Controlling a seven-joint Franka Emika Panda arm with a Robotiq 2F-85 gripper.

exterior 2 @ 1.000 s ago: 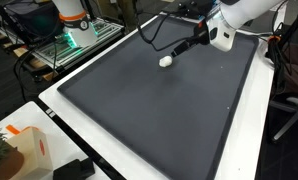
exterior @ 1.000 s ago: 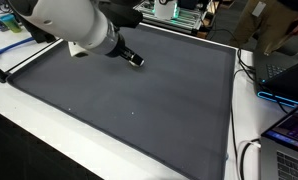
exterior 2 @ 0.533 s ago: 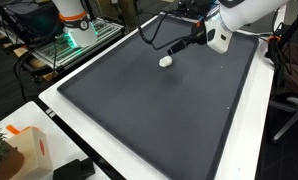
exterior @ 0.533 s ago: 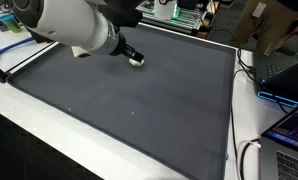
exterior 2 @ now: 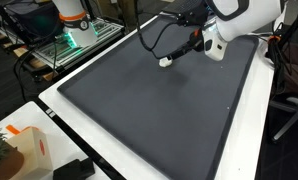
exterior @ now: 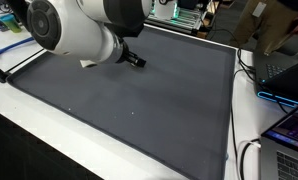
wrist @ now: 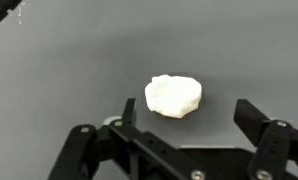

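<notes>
A small white lumpy object (wrist: 174,96) lies on the dark grey mat (wrist: 69,70). In the wrist view it sits just ahead of my gripper (wrist: 187,110), between the lines of the two black fingers (wrist: 128,108). The jaws stand wide apart with nothing between them. In an exterior view the same white lump (exterior 2: 165,60) rests near the far end of the mat (exterior 2: 159,110), with the gripper (exterior 2: 177,50) hovering right beside and above it. From the opposite side the gripper (exterior: 136,60) covers the lump, and the bulky white arm (exterior: 79,30) fills the upper left.
A white table border (exterior 2: 244,120) frames the mat. An open laptop (exterior: 289,70) and cables lie along one side. A white and orange box (exterior 2: 24,150) sits at a near corner. A black cable (exterior 2: 149,35) trails over the mat's far end by the arm.
The arm has shifted slightly over the mat's far end. The gripper has drawn closer to the white lump. The jaws stayed open.
</notes>
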